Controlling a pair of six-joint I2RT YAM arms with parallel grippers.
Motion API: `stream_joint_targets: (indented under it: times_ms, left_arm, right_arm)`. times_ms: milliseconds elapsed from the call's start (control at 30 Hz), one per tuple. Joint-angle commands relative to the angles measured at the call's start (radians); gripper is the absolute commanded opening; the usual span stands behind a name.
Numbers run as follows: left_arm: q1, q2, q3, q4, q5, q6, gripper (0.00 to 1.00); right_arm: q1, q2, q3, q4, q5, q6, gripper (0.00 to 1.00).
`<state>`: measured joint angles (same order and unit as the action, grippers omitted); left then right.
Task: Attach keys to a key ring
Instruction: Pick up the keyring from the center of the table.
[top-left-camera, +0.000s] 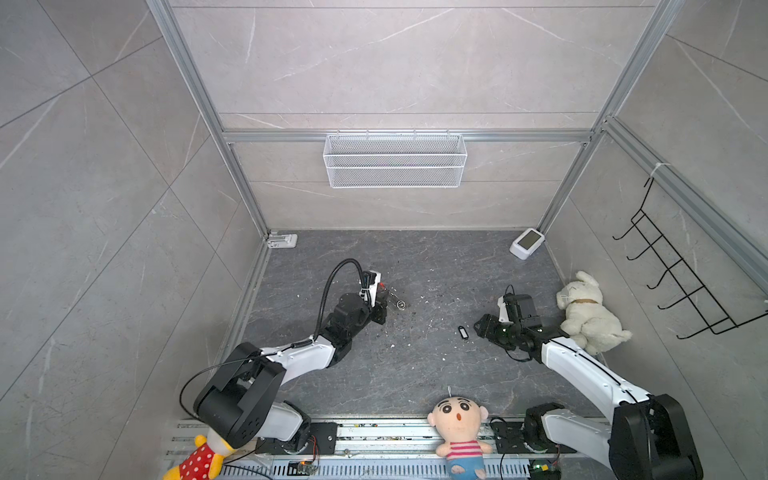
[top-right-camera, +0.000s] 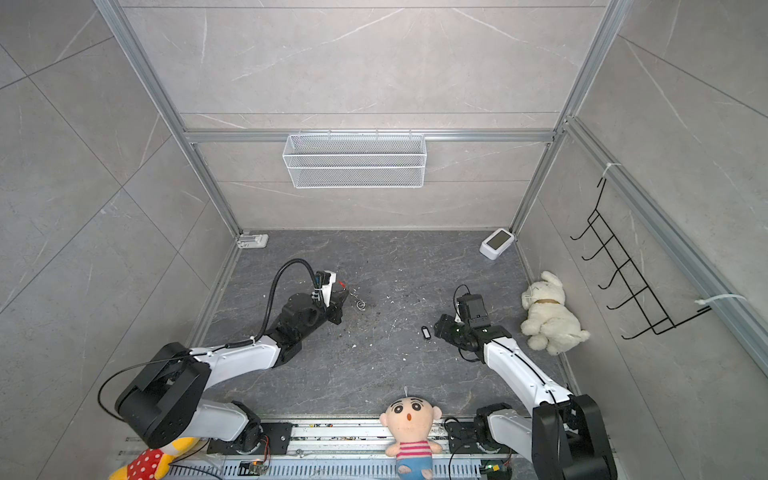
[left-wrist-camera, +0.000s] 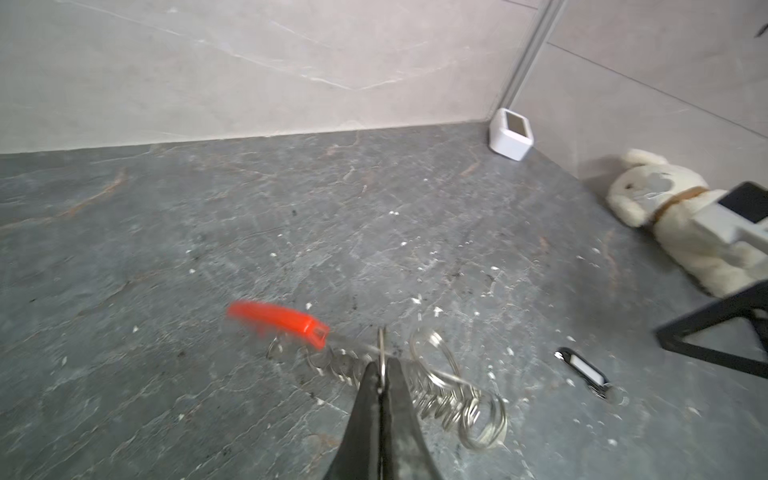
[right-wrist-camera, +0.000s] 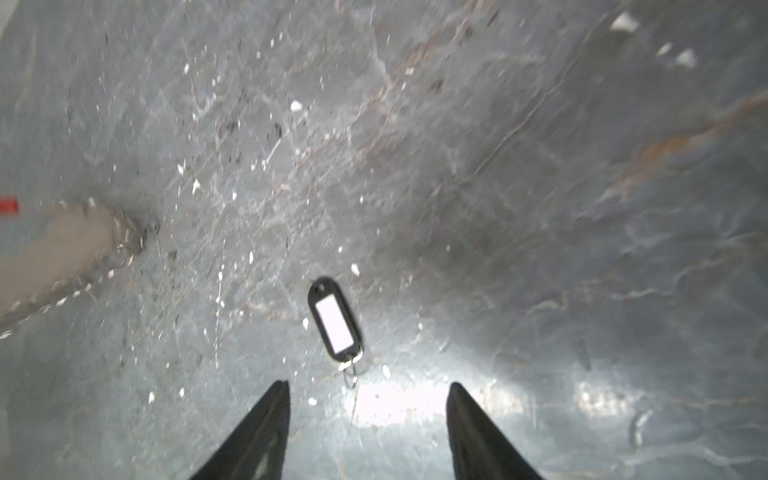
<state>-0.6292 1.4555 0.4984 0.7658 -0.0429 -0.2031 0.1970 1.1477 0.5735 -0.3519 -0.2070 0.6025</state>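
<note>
The key ring (left-wrist-camera: 451, 395), a red strip and a band strung with several small silver rings, hangs from my left gripper above the dark stone floor; in both top views it shows small (top-left-camera: 400, 304) (top-right-camera: 360, 305). My left gripper (left-wrist-camera: 381, 368) is shut on one thin silver ring of it, well clear of the floor (top-left-camera: 386, 298). The keys are one small black fob with a white centre (right-wrist-camera: 334, 322), flat on the floor with a tiny ring at its near end (top-left-camera: 462, 331) (top-right-camera: 424, 332) (left-wrist-camera: 584, 372). My right gripper (right-wrist-camera: 368, 386) is open just short of the fob, which lies ahead of the fingertips, not between them (top-left-camera: 482, 326).
A white plush dog (top-left-camera: 590, 316) lies by the right wall behind my right arm. A white device (top-left-camera: 527, 243) stands in the back right corner. A doll (top-left-camera: 459, 428) and a spotted plush (top-left-camera: 199, 461) sit at the front rail. White crumbs dot the floor.
</note>
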Motion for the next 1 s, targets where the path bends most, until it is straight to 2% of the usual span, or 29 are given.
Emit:
stream_joint_targets:
  times_ms: [0, 100, 167, 233, 300, 467, 700, 800, 967]
  left_arm:
    - [-0.020, 0.065, -0.047, 0.190, -0.127, 0.019, 0.00]
    - [-0.026, 0.089, -0.058, 0.217, -0.059, 0.119, 0.00]
    - [-0.039, 0.043, -0.073, 0.245, -0.042, 0.132, 0.00]
    - [-0.046, -0.023, -0.061, 0.160, -0.014, 0.148, 0.00]
    - [-0.061, -0.098, -0.032, 0.019, -0.060, 0.164, 0.00]
    - [-0.106, -0.202, -0.047, -0.051, -0.234, 0.172, 0.00]
    - [-0.134, -0.277, -0.046, -0.101, -0.279, 0.190, 0.00]
    - [-0.135, -0.299, -0.058, -0.090, -0.289, 0.203, 0.00]
    - [-0.135, -0.259, -0.061, -0.070, -0.295, 0.209, 0.00]
  right_arm:
    - [-0.001, -0.022, 0.014, -0.129, -0.058, 0.023, 0.57]
    - [-0.001, 0.004, 0.040, -0.169, -0.057, -0.003, 0.49]
    - [-0.002, 0.037, 0.055, -0.179, -0.070, -0.012, 0.49]
    - [-0.001, 0.069, 0.056, -0.170, -0.083, -0.005, 0.47]
    - [-0.001, 0.095, 0.049, -0.142, -0.100, 0.002, 0.42]
    - [0.000, 0.071, 0.013, -0.074, -0.116, 0.024, 0.40]
    - [0.005, 0.083, 0.013, -0.008, -0.128, 0.014, 0.39]
    - [0.007, 0.110, 0.017, 0.027, -0.109, 0.013, 0.32]
    - [0.013, 0.207, 0.032, 0.070, -0.099, 0.023, 0.24]
